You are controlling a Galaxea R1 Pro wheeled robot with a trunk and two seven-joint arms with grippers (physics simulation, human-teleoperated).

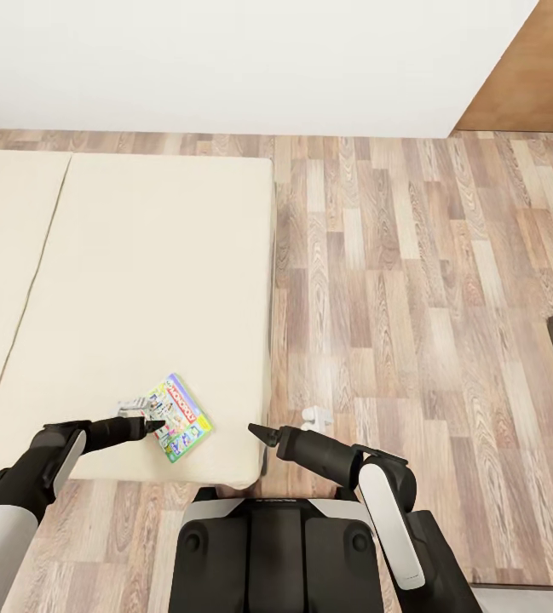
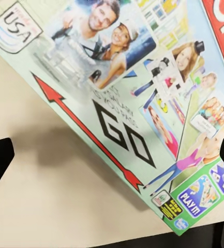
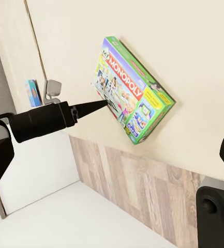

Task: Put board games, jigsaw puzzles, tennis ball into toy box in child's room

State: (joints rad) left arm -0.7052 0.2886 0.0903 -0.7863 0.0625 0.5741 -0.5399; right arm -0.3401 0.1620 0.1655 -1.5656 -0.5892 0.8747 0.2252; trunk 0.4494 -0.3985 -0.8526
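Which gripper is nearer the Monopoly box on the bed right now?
Left. The left gripper hangs right over the Monopoly box, its open fingers straddling it. The right gripper sits with its fingers over the bed's right edge, apart from the box.

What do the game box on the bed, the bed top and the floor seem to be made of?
The Monopoly box looks like printed cardboard with a smooth, slightly glossy face: sharp edges, photo artwork, green sides. The bed top looks like matte beige fabric or foam, plain, with one seam; which of the two I cannot tell. The floor looks like wood planks or laminate, with grain and board joints.
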